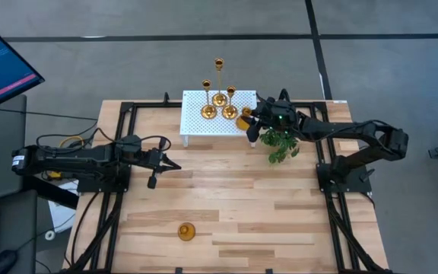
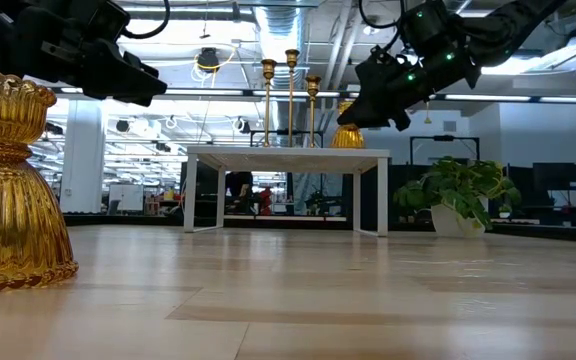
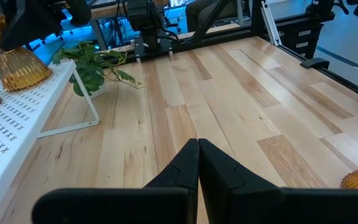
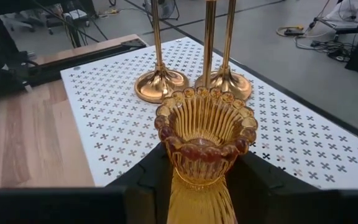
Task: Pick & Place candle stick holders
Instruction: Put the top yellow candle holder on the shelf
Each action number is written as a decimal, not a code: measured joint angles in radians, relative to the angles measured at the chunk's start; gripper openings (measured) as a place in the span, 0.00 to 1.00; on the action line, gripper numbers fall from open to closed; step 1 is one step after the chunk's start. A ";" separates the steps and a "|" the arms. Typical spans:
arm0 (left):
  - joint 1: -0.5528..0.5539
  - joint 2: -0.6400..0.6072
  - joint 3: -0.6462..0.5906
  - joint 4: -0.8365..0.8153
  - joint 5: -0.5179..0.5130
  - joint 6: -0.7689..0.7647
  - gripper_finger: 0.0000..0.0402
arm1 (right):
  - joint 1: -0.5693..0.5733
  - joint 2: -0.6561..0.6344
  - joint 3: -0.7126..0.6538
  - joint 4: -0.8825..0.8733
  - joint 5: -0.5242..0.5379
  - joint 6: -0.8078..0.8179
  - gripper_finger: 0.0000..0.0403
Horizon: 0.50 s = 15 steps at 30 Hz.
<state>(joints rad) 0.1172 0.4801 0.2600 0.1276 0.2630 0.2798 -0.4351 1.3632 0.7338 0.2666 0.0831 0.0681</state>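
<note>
Left pincer (image 1: 172,165) clenched, empty, over tabletop (image 1: 226,205) left of center. One short ribbed holder (image 1: 186,231) alone near front edge. Three tall holders (image 1: 219,97) upright on white stand (image 1: 196,122). Right pincer (image 1: 251,119) grasping second ribbed holder (image 4: 202,149) above stand's right end, beside plant (image 1: 282,143).

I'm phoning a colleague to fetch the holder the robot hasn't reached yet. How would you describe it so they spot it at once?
Start at the wooden table and go to its edge farthest from the white perforated stand. The short candle stick holder stands there alone on the bare wood. Unlike the tall thin-stemmed holders clustered on the stand, it is squat, ribbed and amber-gold, with neither gripper near it.
</note>
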 joint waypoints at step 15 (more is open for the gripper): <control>0.000 0.000 0.000 0.000 0.000 0.000 0.02 | 0.003 -0.006 -0.004 0.001 -0.007 0.001 0.59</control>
<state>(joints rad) 0.1172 0.4801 0.2600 0.1276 0.2630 0.2798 -0.4324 1.3570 0.7300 0.2681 0.0760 0.0692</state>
